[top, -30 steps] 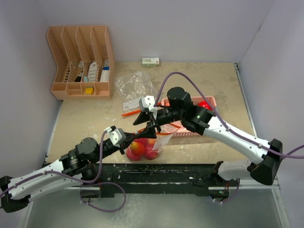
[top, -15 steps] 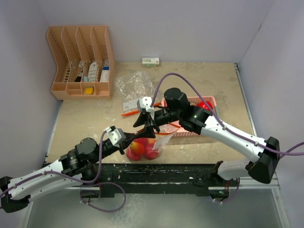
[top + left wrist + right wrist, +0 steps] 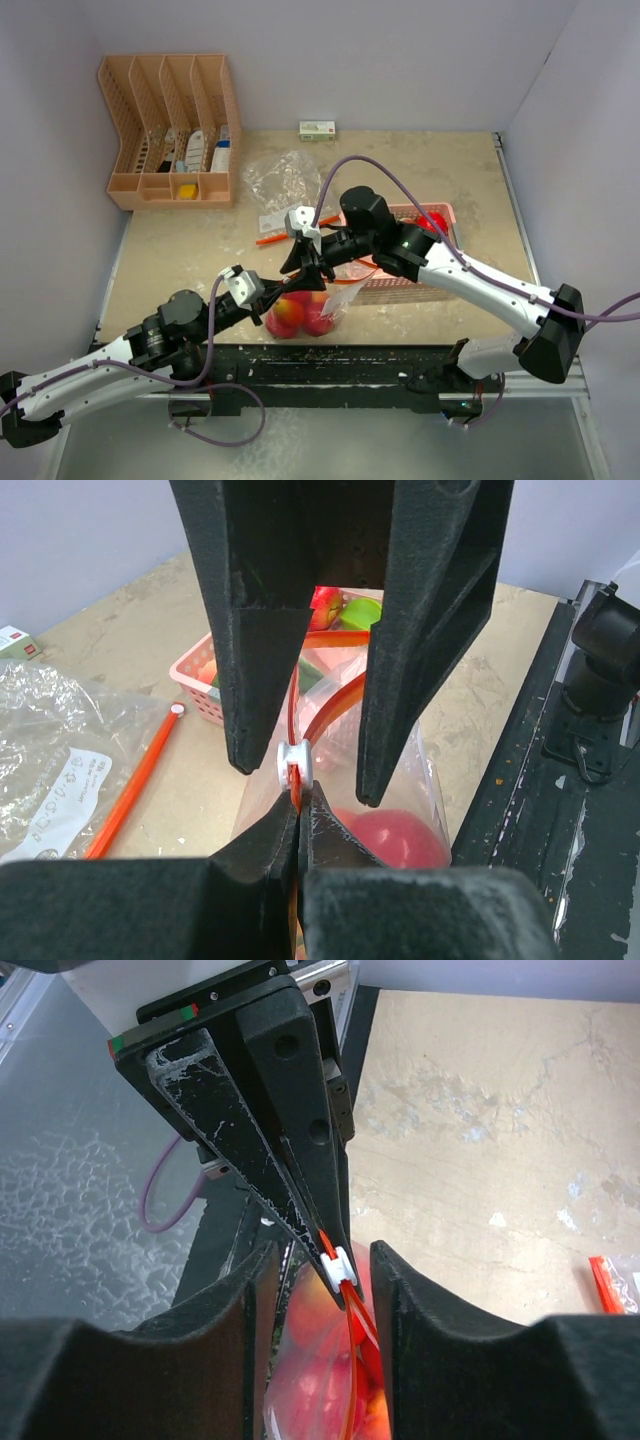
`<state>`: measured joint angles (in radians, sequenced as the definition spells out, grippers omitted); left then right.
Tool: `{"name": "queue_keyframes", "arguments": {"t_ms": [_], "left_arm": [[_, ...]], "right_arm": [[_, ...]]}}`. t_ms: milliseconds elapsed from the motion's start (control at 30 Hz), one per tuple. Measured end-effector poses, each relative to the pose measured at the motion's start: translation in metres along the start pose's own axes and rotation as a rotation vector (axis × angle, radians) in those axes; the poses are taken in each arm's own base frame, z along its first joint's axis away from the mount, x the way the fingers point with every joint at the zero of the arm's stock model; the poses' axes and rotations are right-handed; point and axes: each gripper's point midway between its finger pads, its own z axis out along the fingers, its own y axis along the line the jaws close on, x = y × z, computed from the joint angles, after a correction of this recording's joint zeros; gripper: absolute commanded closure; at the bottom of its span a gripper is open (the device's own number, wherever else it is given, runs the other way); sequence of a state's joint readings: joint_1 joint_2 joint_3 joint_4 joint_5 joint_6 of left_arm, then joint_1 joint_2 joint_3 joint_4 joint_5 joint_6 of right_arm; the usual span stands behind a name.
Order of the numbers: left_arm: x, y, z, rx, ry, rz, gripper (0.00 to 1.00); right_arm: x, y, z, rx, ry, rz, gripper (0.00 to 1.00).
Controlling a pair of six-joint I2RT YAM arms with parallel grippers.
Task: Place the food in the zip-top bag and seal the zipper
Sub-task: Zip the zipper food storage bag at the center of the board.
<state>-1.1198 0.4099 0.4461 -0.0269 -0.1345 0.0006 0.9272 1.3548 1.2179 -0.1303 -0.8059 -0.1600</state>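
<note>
The clear zip-top bag [image 3: 305, 312] with an orange zipper stands at the table's near edge, with red and peach food [image 3: 298, 316] inside. My left gripper [image 3: 299, 798] is shut on the orange zipper strip, just below the white slider [image 3: 291, 763]. My right gripper [image 3: 322, 1252] is open, its fingers [image 3: 420, 680] standing either side of the slider [image 3: 337, 1265] without touching it. A red apple [image 3: 395, 840] shows through the bag wall. More food, red [image 3: 432, 220] and green [image 3: 360, 610], lies in the pink basket [image 3: 445, 210].
A pink divided rack [image 3: 170, 130] with small packets stands at the back left. An empty crumpled clear bag [image 3: 280, 180] and an orange stick [image 3: 270, 240] lie mid-table. A small white-and-green box [image 3: 317, 130] sits at the back wall. The black table edge [image 3: 560, 730] runs right beside the bag.
My right gripper has moved slightly down over the bag's top and its jaws have narrowed around the slider. The left gripper and the bag have stayed put.
</note>
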Motion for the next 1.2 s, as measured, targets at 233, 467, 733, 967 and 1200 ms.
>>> {"name": "queue_keyframes", "arguments": {"t_ms": [233,467,733,967,1200], "left_arm": [[0.000,0.000,0.000,0.000,0.001,0.000,1.00],[0.003,0.001,-0.001,-0.003,0.018,0.002,1.00],[0.001,0.001,-0.005,-0.001,0.029,-0.003,1.00],[-0.005,0.003,-0.009,-0.008,0.007,-0.007,1.00],[-0.013,0.008,-0.013,-0.032,-0.001,-0.008,1.00]], "right_arm": [[0.000,-0.001,0.000,0.003,0.001,-0.003,0.85],[0.006,-0.004,0.000,0.021,0.011,0.007,0.91],[0.009,-0.009,-0.003,0.080,0.012,0.020,0.94],[0.010,-0.016,-0.009,0.136,0.016,0.031,0.94],[0.015,-0.024,-0.018,0.214,0.034,0.046,0.97]]}}
